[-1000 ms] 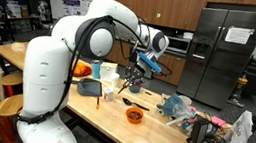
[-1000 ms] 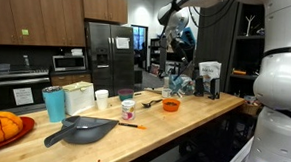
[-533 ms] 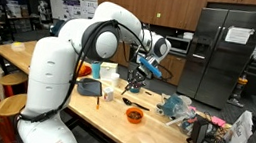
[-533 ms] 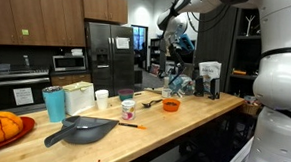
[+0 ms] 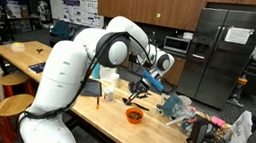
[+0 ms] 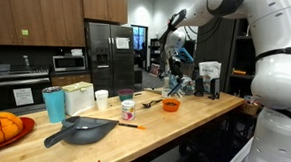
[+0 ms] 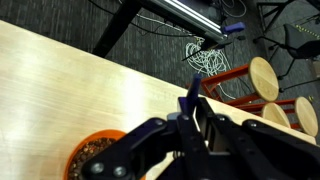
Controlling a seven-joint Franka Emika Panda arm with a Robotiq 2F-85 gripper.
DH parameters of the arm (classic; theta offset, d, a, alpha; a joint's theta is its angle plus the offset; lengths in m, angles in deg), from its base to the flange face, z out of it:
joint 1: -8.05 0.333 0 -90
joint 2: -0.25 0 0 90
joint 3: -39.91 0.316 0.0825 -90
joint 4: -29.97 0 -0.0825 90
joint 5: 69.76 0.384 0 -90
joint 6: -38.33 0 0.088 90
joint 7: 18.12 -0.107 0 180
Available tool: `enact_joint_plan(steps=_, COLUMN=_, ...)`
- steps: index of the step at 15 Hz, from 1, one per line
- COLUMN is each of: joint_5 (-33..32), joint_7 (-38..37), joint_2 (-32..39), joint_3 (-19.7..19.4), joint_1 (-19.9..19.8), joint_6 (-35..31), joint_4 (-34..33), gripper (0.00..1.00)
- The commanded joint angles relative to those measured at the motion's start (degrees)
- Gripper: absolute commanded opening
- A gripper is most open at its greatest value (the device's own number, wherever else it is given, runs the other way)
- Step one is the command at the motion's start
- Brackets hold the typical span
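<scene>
One slim dark-blue tool [image 7: 192, 96] was pinched between the fingers of your black gripper [image 7: 193, 128], which pressed tight on it, its tip standing past them in the wrist view. You held it in the air over the light wooden countertop [image 7: 70, 90], just above the small orange bowl [image 7: 90, 153] of brown bits. In both exterior views the bowl sat near below the gripper.
</scene>
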Motion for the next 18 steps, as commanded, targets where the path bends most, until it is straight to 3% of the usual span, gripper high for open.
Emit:
enact_joint_plan(steps=1, joint_5=-0.2, joint_7=-0.2, joint_2=0.0, joint_3=0.8, joint_1=-0.7, joint_6=0.1, joint_4=-0.2, gripper=0.12)
enact_joint_plan(steps=2, joint_5=-0.2, joint_7=-0.2, joint_2=0.0, joint_3=0.8, joint_1=-0.7, joint_6=0.1, joint_4=-0.4, gripper=0.12)
enact_joint_plan(steps=3, joint_5=-0.2, joint_7=-0.2, joint_2=0.0, joint_3=0.8, joint_1=-0.6, joint_6=0.1, joint_4=-0.7, gripper=0.03)
enact_joint_plan(steps=18, joint_5=-5.8, joint_7=-1.0, joint_2=-0.5, joint_3=1.0, joint_1=-0.5, joint_6=1.8, joint_4=1.0, gripper=0.03)
